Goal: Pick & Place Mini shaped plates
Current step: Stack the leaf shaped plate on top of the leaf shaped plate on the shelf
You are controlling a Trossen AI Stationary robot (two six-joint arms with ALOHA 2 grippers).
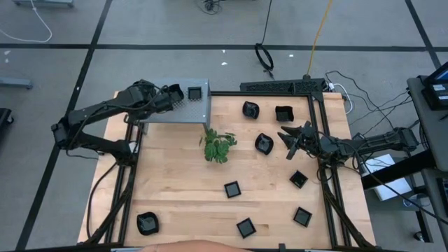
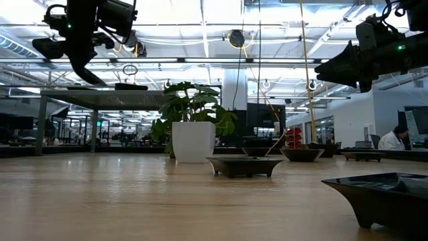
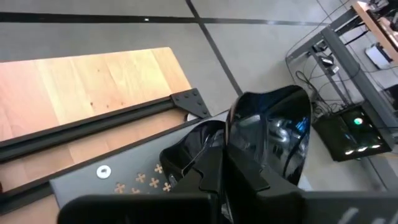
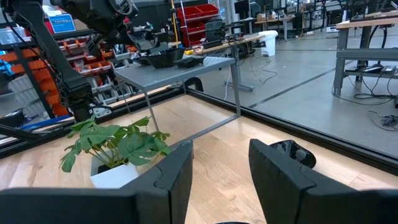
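1. Left tool (image 1: 176, 93) hangs over the grey perforated box (image 1: 178, 105) at the tabletop's (image 1: 175, 182) far left corner, clamped on a rounded black plate (image 3: 270, 140); the left wrist view shows that glossy plate pinched between the dark fingers (image 3: 211, 168) above the box's perforated top
2. 1 square plate (image 1: 194, 92) already lies on the box top, just beside the left tool
3. Right tool (image 1: 290, 138) hovers above the right side of the tabletop with its fingers (image 4: 177, 171) partly open and holding nothing; the low view shows it raised well clear of the wood
4. Just beside the right tool, toward the centre, lies a rounded plate (image 1: 264, 144); 2 more sit near the far edge, 1 rounded (image 1: 251, 110) and 1 squarish (image 1: 283, 113)
5. Nearer the front lie 4 square plates: 1 mid-tabletop (image 1: 232, 189), 1 on the right (image 1: 298, 179), 1 at the front right (image 1: 302, 216) and 1 at the front centre (image 1: 246, 227)
6. A rounded plate (image 1: 147, 223) sits alone at the front left corner
7. A green leafy plant (image 1: 218, 147) in a white pot (image 4: 112, 174) stands near the middle, between the box and the right tool
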